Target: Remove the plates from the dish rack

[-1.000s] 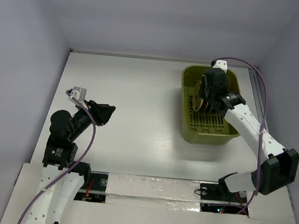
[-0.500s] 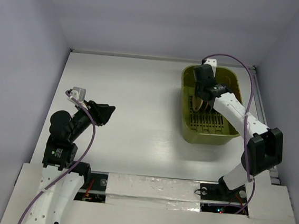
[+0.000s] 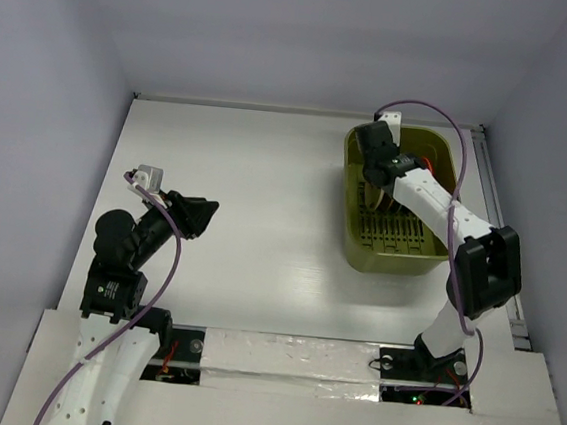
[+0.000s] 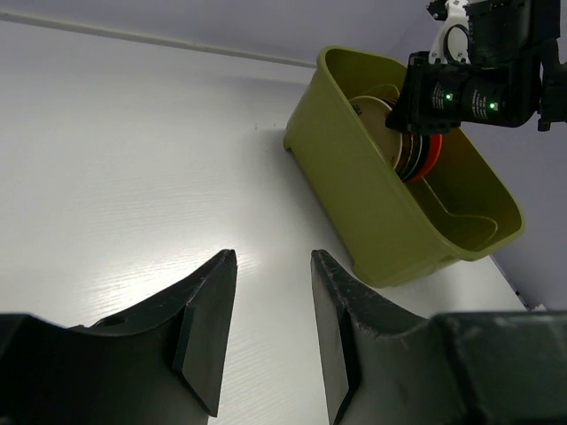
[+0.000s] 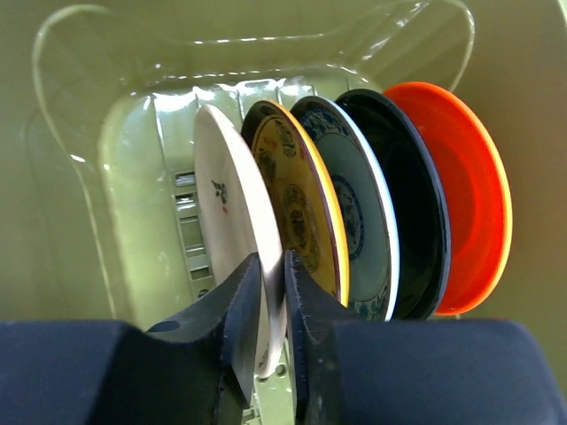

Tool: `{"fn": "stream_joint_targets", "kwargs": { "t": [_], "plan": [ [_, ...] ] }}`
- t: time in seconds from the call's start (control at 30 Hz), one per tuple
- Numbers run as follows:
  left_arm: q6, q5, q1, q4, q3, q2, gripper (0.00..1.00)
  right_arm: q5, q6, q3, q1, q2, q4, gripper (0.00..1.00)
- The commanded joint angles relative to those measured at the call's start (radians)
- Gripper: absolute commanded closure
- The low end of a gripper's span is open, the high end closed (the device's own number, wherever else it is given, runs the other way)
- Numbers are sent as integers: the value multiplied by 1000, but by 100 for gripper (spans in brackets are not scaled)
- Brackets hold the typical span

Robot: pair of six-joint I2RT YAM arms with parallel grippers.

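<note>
The olive-green dish rack (image 3: 442, 256) stands at the table's right back; it also shows in the left wrist view (image 4: 372, 212). Several plates stand on edge in it: cream (image 5: 226, 208), yellow-patterned (image 5: 301, 208), teal-patterned (image 5: 359, 212), a dark one (image 5: 416, 230), orange-red (image 5: 465, 190). My right gripper (image 5: 273, 305) is inside the rack, its jaws closed on the rim of the cream plate; from above it sits at the rack's back left (image 3: 376, 166). My left gripper (image 4: 273, 266) is open and empty, low over the bare table on the left (image 3: 203, 213).
White table (image 3: 265, 191) with grey walls on three sides. The rack's slotted floor (image 3: 394, 229) shows in front of the plates. A taped strip runs along the near edge by the arm bases.
My right gripper has moved left and back along the rack to the cream plate and is closed on its rim. The left arm has not moved.
</note>
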Motion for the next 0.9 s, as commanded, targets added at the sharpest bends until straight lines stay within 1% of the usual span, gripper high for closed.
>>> {"fn": "stream_joint_targets", "kwargs": {
  "t": [0.0, 0.2, 0.47, 0.57, 0.6, 0.67, 0.73, 0.77, 0.8, 0.83, 0.87],
  "plan": [
    [-1, 5, -3, 30, -7, -7, 64, 81, -7, 47, 27, 9, 3, 79],
    [-1, 5, -3, 28, -8, -8, 64, 155, -23, 92, 58, 9, -30, 88],
    [-1, -2, -3, 28, -8, -13, 64, 235, -49, 141, 103, -83, -65, 100],
    [-1, -5, -3, 28, -8, -16, 64, 256, -49, 164, 123, -132, -90, 100],
    [-3, -5, -3, 28, -7, -17, 63, 261, -50, 172, 123, -171, -107, 100],
    [-3, -8, -3, 28, -8, -17, 63, 259, -46, 202, 144, -214, -130, 100],
    [-3, -9, -3, 27, -8, -19, 62, 256, -37, 218, 159, -291, -157, 100],
    [-3, -11, -3, 27, -7, -19, 60, 243, -32, 222, 160, -320, -162, 100],
    [-3, -11, -3, 27, -7, -22, 58, 218, -15, 227, 172, -348, -164, 100],
    [-3, -14, 6, 25, -8, -24, 56, 153, -4, 222, 181, -406, -156, 100],
    [-3, -18, 6, 23, -8, -25, 53, 116, 5, 213, 181, -435, -139, 100]
  ]
}}
